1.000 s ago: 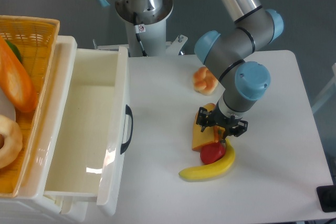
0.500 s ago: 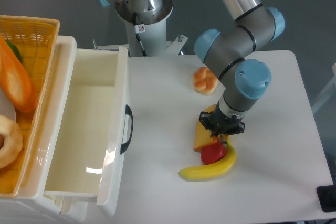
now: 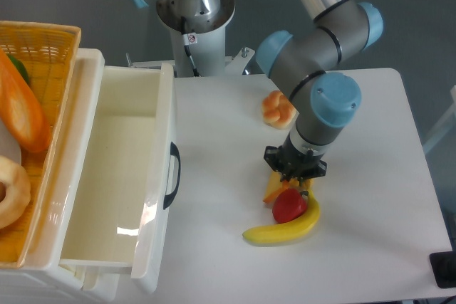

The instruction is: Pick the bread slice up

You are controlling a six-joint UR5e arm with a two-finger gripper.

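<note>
Since the earlier frame the gripper point(image 3: 294, 176) has closed and shifted left, now clamped on the bread slice point(image 3: 273, 190), which tilts on edge beside a red fruit point(image 3: 288, 206) and banana point(image 3: 285, 228) on the worktop point(image 3: 370, 197). Grasp made; next, lift straight up.

single fixed high view, angled down onto the table point(image 3: 370, 176)

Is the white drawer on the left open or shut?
Open: the drawer is pulled out, its bare inside visible from above.
</note>
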